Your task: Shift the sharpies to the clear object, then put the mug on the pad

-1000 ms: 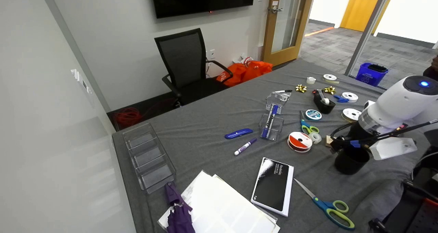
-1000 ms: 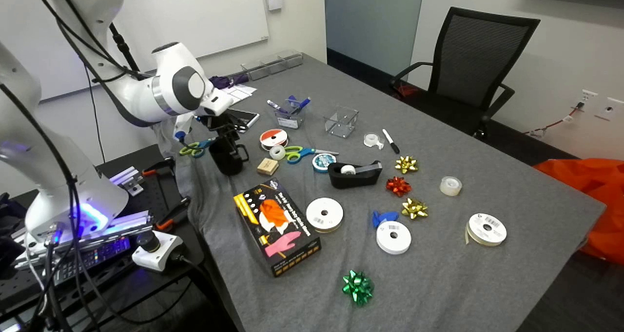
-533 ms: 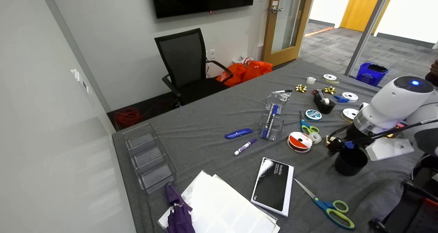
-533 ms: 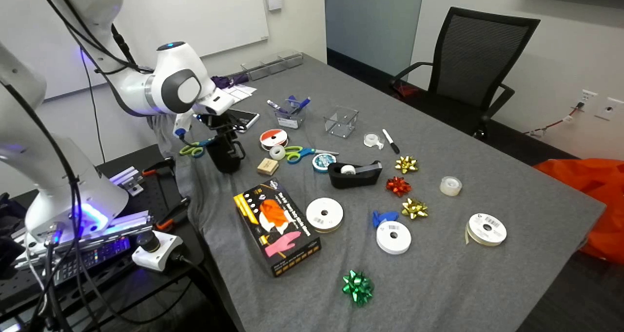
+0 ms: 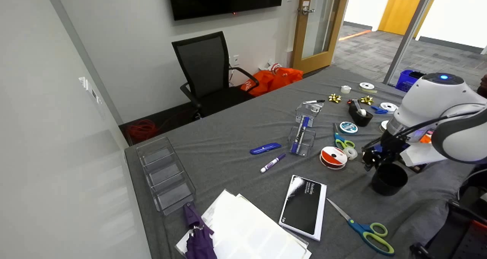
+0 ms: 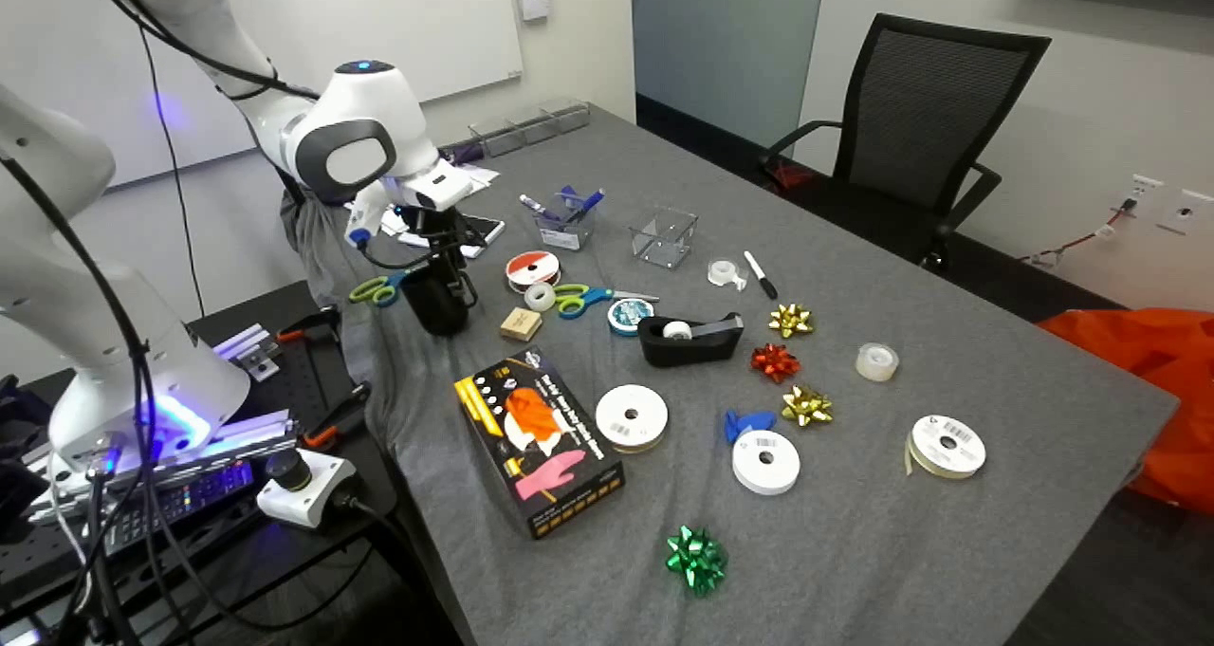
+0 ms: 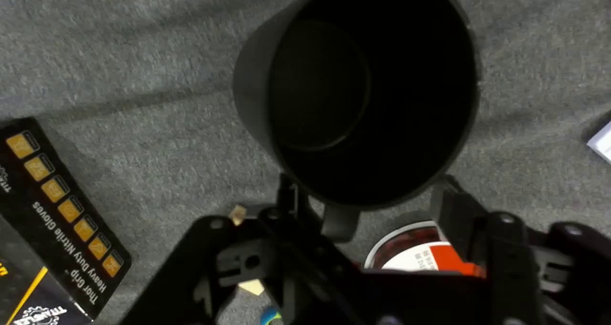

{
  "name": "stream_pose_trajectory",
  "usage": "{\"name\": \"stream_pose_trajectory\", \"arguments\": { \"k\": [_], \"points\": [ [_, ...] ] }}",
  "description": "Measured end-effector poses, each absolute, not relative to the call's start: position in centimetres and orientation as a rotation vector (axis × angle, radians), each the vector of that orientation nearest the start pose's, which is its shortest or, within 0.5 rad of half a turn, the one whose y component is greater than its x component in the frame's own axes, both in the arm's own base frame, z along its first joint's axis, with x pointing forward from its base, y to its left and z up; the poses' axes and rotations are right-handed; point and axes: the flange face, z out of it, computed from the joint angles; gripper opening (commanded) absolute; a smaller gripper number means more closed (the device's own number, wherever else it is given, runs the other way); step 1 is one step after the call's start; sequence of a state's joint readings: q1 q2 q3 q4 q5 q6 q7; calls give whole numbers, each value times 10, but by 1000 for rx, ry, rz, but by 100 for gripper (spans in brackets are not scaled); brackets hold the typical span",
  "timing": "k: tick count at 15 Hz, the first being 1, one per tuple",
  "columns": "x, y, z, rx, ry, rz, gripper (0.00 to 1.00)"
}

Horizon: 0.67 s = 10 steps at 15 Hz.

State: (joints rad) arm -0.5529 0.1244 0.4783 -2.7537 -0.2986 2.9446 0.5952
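Gripper (image 7: 366, 204) is down at the mug (image 7: 358, 93), fingers apart w/ the mug's handle (image 7: 341, 222) btwn them. Mug's on the grey cloth (image 5: 236, 177), well apart fr. the pad (image 5: 303, 204), which lies flat nr. the white sheets (image 5: 243, 228) & scissors (image 5: 355, 225). Blue sharpies (image 5: 300, 133) lean in a clear holder (image 5: 311, 139), top end past the rim; can't tell how many from here. 2nd clear holder (image 6: 664, 238) stands close by; purple marker (image 5: 272, 163) & blue case (image 5: 265, 148) lie on the cloth.
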Motion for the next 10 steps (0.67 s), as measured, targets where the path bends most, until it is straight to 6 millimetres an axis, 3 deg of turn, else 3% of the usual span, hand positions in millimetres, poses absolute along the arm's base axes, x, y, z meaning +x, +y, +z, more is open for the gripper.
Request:
{"name": "stream_pose_trajectory", "arguments": {
  "k": [5, 7, 9, 10],
  "points": [
    [419, -27, 241, -3076, 636, -49, 9],
    [422, -35, 266, -3093, 653, -29, 0],
    [421, -43, 287, -3110, 659, -18, 0],
    [420, -46, 294, -3119, 657, -14, 26]
  ]
}}
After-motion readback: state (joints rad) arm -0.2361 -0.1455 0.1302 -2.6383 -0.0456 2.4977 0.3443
